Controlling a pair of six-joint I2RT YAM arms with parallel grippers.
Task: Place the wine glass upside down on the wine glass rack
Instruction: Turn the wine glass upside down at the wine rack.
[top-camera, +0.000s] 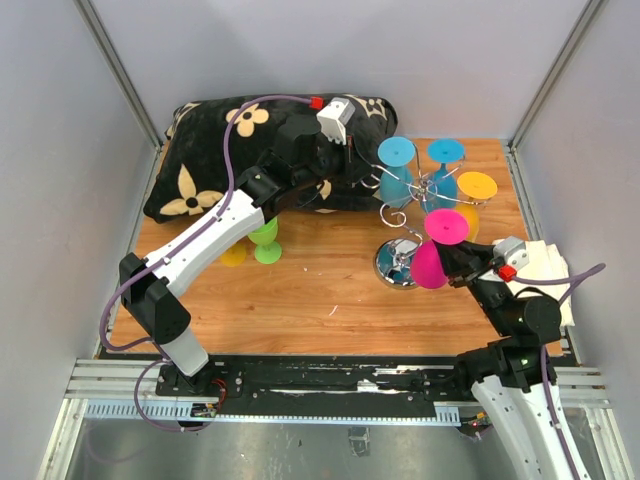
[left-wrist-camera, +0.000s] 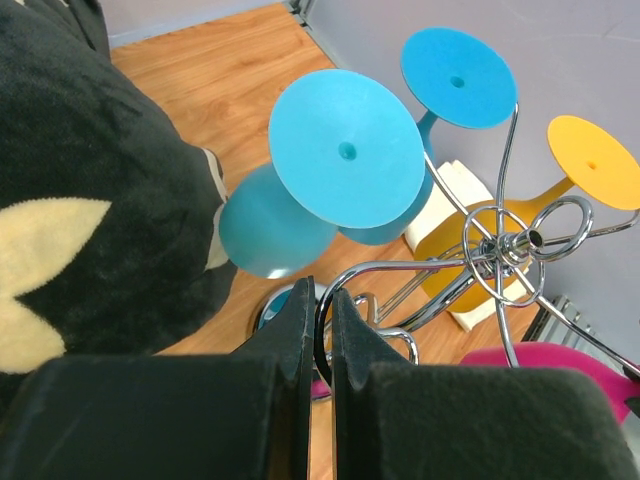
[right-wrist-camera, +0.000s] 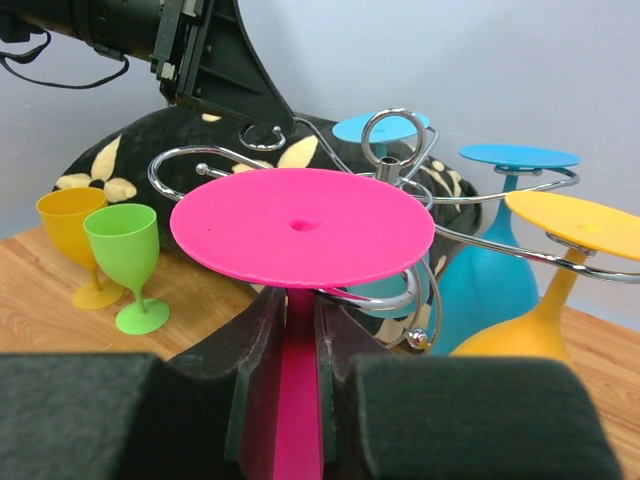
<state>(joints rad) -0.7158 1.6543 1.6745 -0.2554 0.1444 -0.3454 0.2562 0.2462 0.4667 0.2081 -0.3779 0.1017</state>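
1. The wooden counter (top-camera: 320, 290) carries everything. A black plush pillow with cream flowers (top-camera: 200, 150) lies across its far left.
2. The chrome wire wine glass rack (left-wrist-camera: 500, 245) stands right of centre. Two blue plastic glasses (left-wrist-camera: 345, 150) and a yellow one (left-wrist-camera: 592, 162) hang from it upside down. If I shove the rack, it could tip or shake them off.
3. The pink plastic wine glass (right-wrist-camera: 300, 225) is inverted, foot up, at the rack's near side. One scroll arm curls just under its foot. I cannot tell whether the stem sits in that arm's slot.
4. The right pincer (right-wrist-camera: 298, 330) is clamped on the pink stem below the foot. If I let go before the foot rests on the wire, the glass would drop onto the mirrored base or the counter. Coming in off line could knock the foot against the scroll or the bowl against the yellow glass beside it.
5. The left pincer (left-wrist-camera: 320, 310) is closed, apparently nipping a chrome scroll to steady the rack. A slip there would let it swing.
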